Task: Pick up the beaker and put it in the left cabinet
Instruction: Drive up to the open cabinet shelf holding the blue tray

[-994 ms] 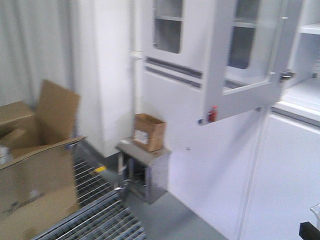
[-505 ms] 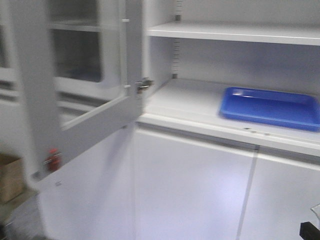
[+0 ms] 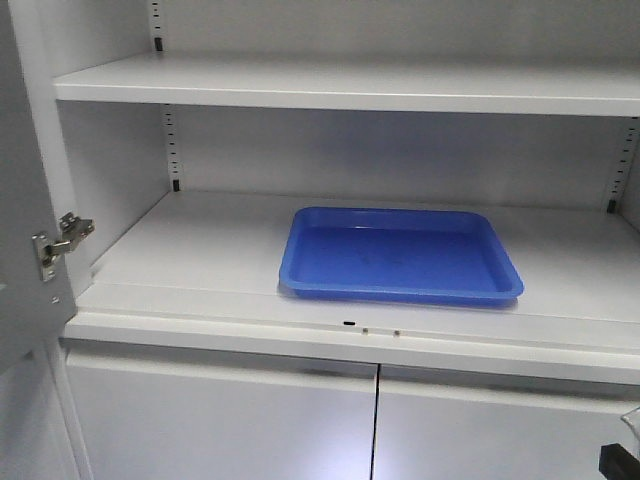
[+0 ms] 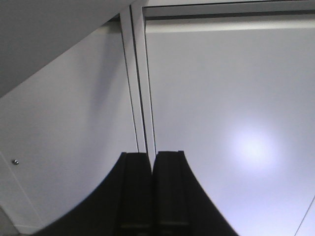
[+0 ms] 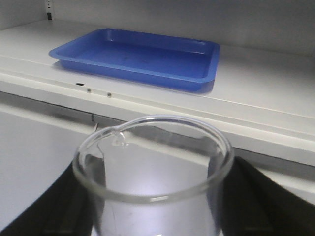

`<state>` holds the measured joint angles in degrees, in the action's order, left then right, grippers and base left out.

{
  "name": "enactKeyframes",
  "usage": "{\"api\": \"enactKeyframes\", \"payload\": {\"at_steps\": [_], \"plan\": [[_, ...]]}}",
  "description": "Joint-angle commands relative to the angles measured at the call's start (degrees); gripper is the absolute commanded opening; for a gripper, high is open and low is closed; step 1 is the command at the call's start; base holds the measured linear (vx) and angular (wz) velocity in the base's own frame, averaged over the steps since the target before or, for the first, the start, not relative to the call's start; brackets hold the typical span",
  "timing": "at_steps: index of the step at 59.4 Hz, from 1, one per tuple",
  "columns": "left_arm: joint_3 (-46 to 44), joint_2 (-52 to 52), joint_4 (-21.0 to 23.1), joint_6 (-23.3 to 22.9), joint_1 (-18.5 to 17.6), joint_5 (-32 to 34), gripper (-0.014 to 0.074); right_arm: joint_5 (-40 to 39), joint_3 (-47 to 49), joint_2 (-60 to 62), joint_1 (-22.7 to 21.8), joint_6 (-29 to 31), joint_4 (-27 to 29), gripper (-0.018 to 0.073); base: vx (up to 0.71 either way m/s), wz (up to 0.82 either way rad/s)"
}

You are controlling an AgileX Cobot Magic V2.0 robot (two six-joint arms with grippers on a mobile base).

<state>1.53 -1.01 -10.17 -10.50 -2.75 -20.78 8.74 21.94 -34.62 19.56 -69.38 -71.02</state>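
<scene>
The clear glass beaker (image 5: pixel 157 209) stands upright between the black fingers (image 5: pixel 246 201) of my right gripper (image 5: pixel 156 194), which is shut on it, pouring lip to the far left. It is held below and in front of the pale grey cabinet's lower shelf (image 5: pixel 256 105). In the front view only a sliver of the beaker (image 3: pixel 632 420) and right gripper (image 3: pixel 618 463) shows at the bottom right corner. The cabinet (image 3: pixel 200 260) is open, with slotted strips (image 3: pixel 170 150) at its back corners. My left gripper (image 4: pixel 152 156) is shut and empty, facing the closed lower doors (image 4: pixel 221 123).
A blue tray (image 3: pixel 400 255) lies on the middle of the lower shelf, also seen in the right wrist view (image 5: pixel 138 56). An upper shelf (image 3: pixel 350 85) runs above it. The open cabinet door with its hinge (image 3: pixel 60 240) stands at the left edge.
The front view has swung right, from cardboard boxes and floor past the open door, and now faces the open shelves and blue tray. The beaker stays at the bottom right corner.
</scene>
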Motion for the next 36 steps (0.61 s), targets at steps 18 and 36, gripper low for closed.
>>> {"api": "enactKeyframes", "payload": {"at_steps": [18,36], "plan": [[-0.9,-0.6,-0.2,-0.2,-0.3,4.3,0.0004,-1.3,1.6,-0.1,-0.2,0.2,-1.5,-0.0003,0.37,-0.16],[-0.9,-0.6,-0.2,-0.2,-0.3,4.3,0.0004,-1.3,1.6,-0.1,-0.2,0.2,-1.5,-0.0003,0.33,-0.13]]}}
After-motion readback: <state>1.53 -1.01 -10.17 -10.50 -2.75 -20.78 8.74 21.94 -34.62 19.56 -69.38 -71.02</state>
